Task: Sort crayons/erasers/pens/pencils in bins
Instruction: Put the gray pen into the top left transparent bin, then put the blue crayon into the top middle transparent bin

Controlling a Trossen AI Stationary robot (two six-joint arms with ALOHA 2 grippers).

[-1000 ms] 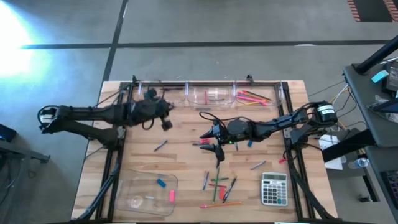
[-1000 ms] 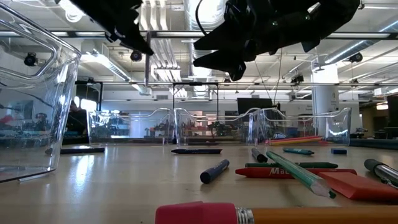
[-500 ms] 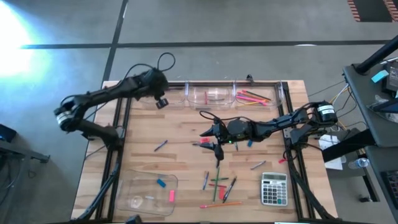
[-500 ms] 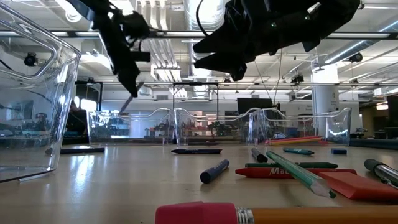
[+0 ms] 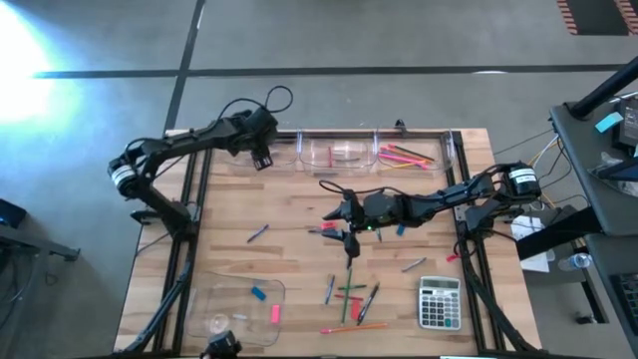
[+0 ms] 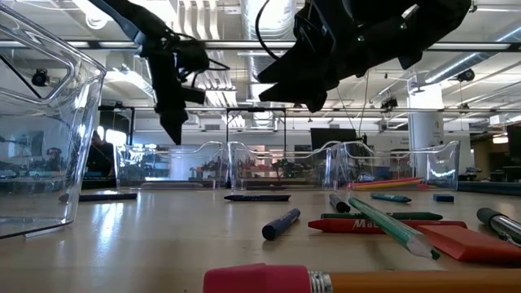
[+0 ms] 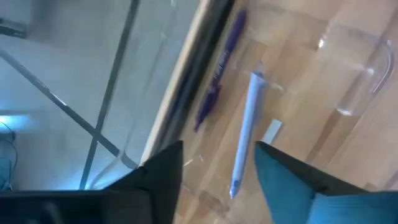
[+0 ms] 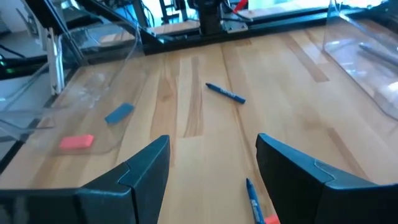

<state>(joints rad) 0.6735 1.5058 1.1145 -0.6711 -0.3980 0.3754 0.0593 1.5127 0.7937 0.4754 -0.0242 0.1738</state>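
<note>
My left gripper (image 5: 261, 158) hangs open over the far-left bin (image 5: 231, 152), tipped down. Beyond its fingers a grey-blue pen (image 7: 247, 127) shows inside that bin (image 7: 348, 93), beside a purple pen (image 7: 217, 68); whether it lies still I cannot tell. My right gripper (image 5: 345, 225) stands open above the table's middle with nothing between its fingers. Below it lie a blue pen (image 8: 226, 93) and another pen (image 8: 254, 200). Pens, crayons and pencils (image 5: 349, 294) lie scattered at the near middle. Blue (image 5: 258, 293) and pink erasers (image 5: 275, 313) lie in the large tray (image 5: 214, 299).
The middle bin (image 5: 334, 152) and the right bin (image 5: 409, 155), which holds bright pencils, stand along the far edge. A grey calculator (image 5: 439, 302) sits at the near right. In the low view crayons (image 6: 383, 224) and a pencil (image 6: 391, 281) lie close to the near edge.
My left gripper has swung from above the table's left middle toward the far edge, tipped downward over the far-left bin and opened. The pen it carried half a second ago has left its fingers and now shows in that bin.
</note>
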